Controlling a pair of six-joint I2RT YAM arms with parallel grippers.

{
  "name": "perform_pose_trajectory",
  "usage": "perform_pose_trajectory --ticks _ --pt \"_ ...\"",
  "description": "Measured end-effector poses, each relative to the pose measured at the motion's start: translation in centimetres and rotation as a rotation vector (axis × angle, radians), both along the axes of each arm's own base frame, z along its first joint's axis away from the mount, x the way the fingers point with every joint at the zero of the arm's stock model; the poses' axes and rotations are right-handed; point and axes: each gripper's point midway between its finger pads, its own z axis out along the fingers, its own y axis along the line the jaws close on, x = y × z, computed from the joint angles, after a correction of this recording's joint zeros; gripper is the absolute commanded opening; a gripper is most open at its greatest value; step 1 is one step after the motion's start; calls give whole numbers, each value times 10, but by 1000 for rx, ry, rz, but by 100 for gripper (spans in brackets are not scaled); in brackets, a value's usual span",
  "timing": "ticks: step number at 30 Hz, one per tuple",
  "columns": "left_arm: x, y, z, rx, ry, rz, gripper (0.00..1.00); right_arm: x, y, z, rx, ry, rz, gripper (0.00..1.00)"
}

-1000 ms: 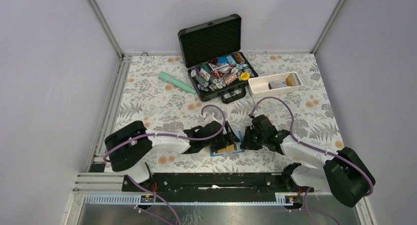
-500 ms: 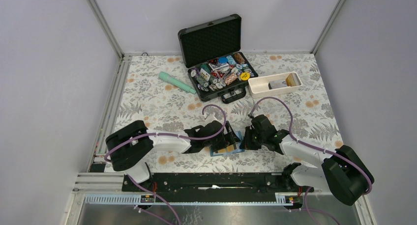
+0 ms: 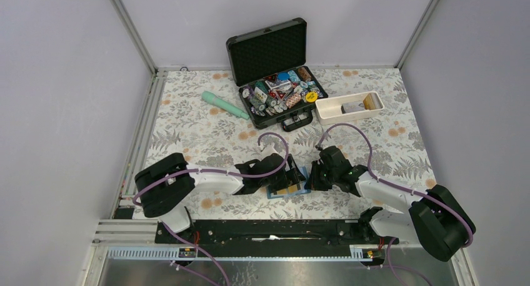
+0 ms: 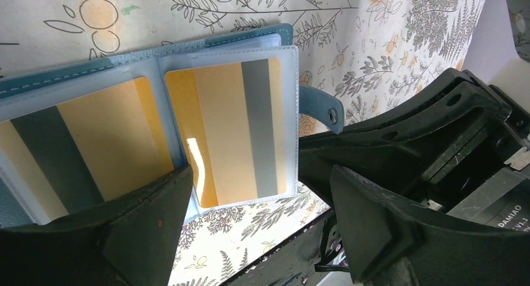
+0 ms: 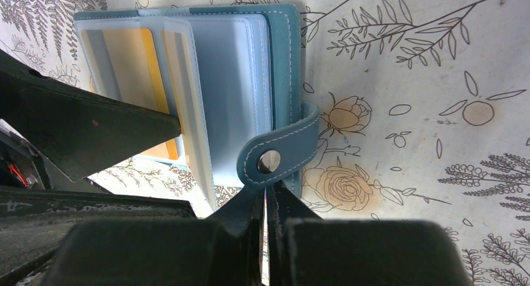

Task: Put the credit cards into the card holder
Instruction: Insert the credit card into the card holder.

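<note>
Holder lies open on the bench between my hands, gold cards sleeved. My right hand has just snapped shut at its strap. My left hand stays wide open. Folding it shut looks next.

Left fingers, right fingers flank card holder; far side open.

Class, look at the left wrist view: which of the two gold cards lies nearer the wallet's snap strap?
The gold card with the pale grey stripe, beside the snap strap. The other gold card has a darker stripe, one sleeve farther off.
</note>
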Motion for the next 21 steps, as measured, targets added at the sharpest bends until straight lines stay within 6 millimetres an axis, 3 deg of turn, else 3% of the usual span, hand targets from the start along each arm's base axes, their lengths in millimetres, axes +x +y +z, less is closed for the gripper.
perform_pose_trajectory --ticks 21 --pt "3 2 3 13 -31 -1 86 0 0 0 0 -1 0 0"
